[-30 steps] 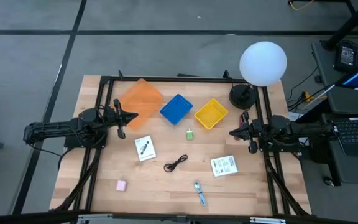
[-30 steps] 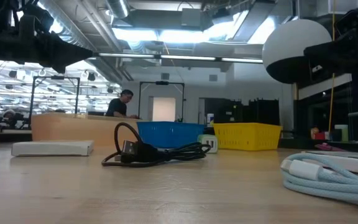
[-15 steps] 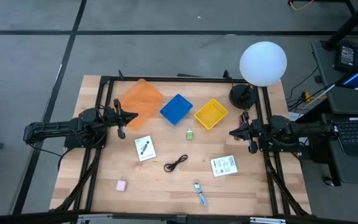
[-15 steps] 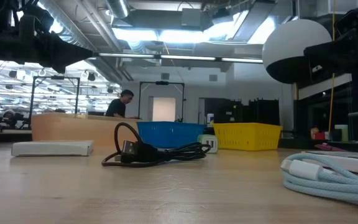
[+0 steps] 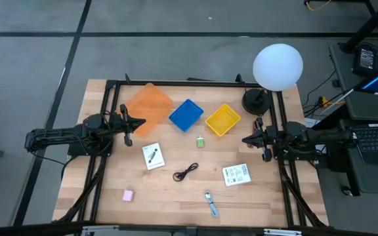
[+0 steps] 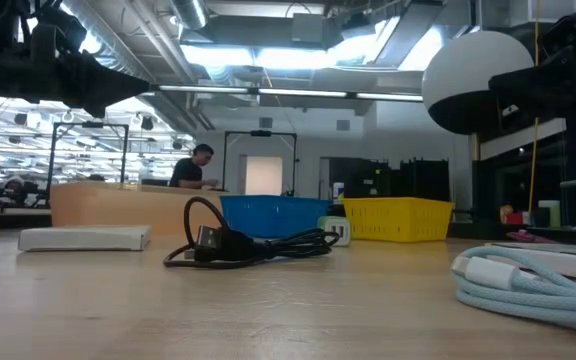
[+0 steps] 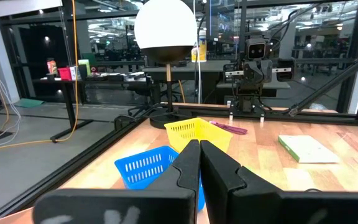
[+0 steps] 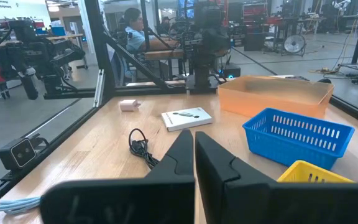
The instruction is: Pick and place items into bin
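Nothing is being carried; judging by the layout, the task is sitting at its very start. The left gripper is hovering with fingers pressed together at the left edge of the wooden table, and the right gripper is doing the same at the right edge.

The items are lying loose on the table in front of three bins, orange, blue and yellow: a white card, black coiled cable, white printed packet, pink block, blue-silver tool and tiny green piece.

Next, probably, one gripper needs opening and lowering over a nearby item.

A white globe lamp is standing at the far right corner. Beyond, an open workshop with a person at a desk.
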